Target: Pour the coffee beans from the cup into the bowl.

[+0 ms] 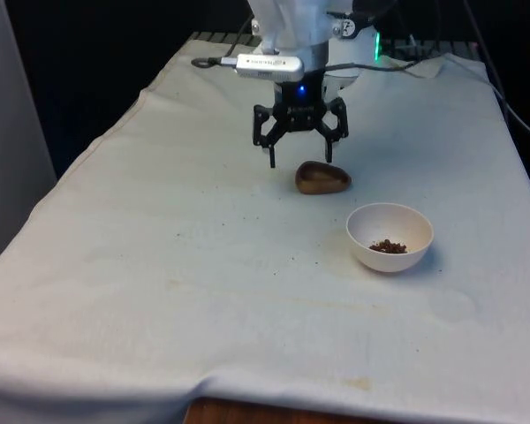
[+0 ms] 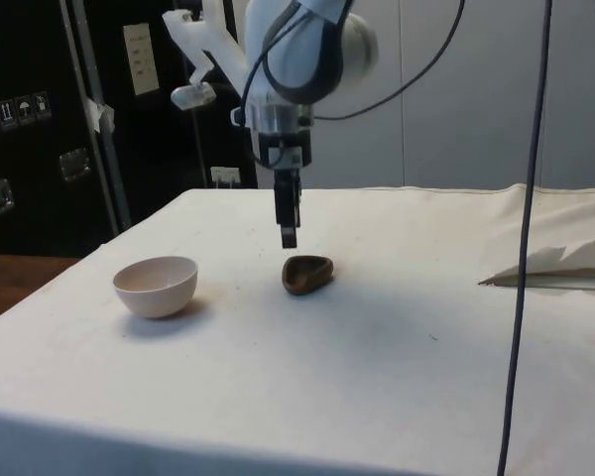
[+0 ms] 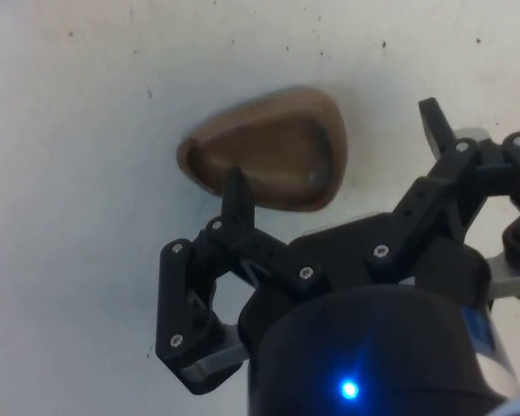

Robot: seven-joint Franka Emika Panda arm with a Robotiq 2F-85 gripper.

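Because the black two-finger gripper hangs with its fingers spread apart and nothing between them, just above and slightly behind the small brown wooden cup of rounded, teardrop outline, any descent from here risks a fingertip striking the smooth rim and skidding the shallow vessel across the white cloth-covered table, since the cup sits low, looks light, and offers only a thin sloped wall to pinch. In the wrist view the cup lies open side up ahead of the fingers, its hollow appearing bare. Further to the front view's right of the gripper, and nearer that camera, stands the white round bowl of smooth glazed finish, well apart from the cup, with a small heap of dark brown coffee beans already on its floor; the pour therefore looks done. A careless sweep of the arm could knock the bowl and scatter the loose beans over the cloth, which is matte and faintly speckled.
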